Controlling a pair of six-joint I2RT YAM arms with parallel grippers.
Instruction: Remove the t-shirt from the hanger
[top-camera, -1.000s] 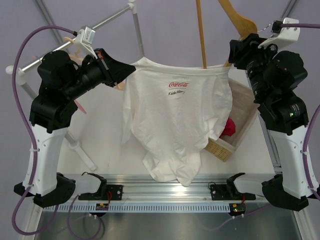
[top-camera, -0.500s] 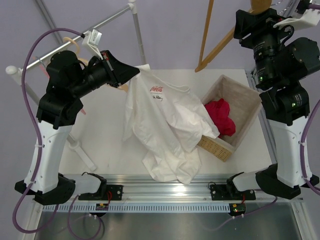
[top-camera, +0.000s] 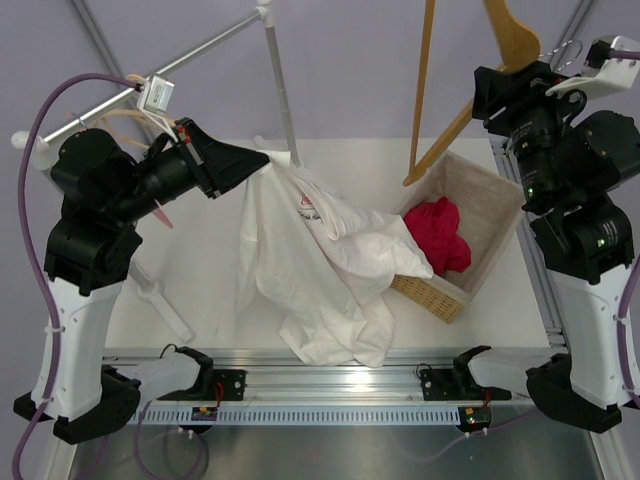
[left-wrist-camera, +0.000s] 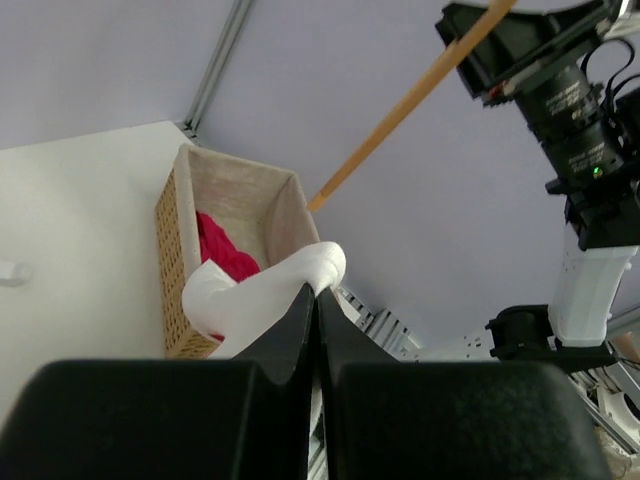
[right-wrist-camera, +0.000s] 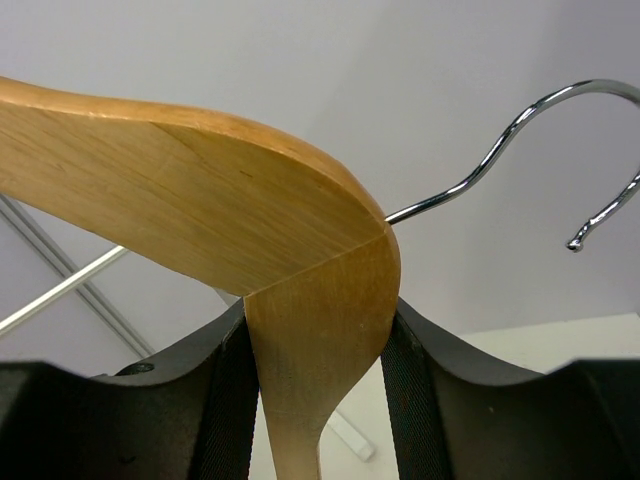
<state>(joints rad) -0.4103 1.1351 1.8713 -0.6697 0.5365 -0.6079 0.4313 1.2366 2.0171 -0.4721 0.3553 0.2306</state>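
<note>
**A:** Where was the t-shirt (top-camera: 310, 270) found?

**B:** It was seen hung from the left claw (top-camera: 262, 160) by one bunched edge, clear of the hanger (top-camera: 512, 35). From that hold it was draped downward, and its lower folds were heaped on the worktop (top-camera: 200, 250) near the front edge. One fold was laid over the near-left rim of the basket (top-camera: 482, 178). Small red script was shown on the upper part.

**A:** How was the left claw set?

**B:** In the left wrist view its fingers (left-wrist-camera: 290, 335) were pressed together on a roll of white cloth, which was pinched between the tips.

**A:** What was seen in the basket?

**B:** A red cloth (top-camera: 440, 235) was seen lying inside, covered at its left side by the shirt fold.

**A:** And where was the hanger held?

**B:** It was gripped by the right claw (top-camera: 497, 90) and raised over the far right of the worktop, well apart from the t-shirt. It was tilted, and one thin wooden limb was slanted down toward the basket's far corner. In the right wrist view the wooden middle was clamped between the two black fingers (right-wrist-camera: 225, 400), and the hook (right-wrist-camera: 500, 140) was curved away to the right.

**A:** Was anything else noted?

**B:** A metal pole (top-camera: 280, 90) was seen standing behind the t-shirt.
</note>
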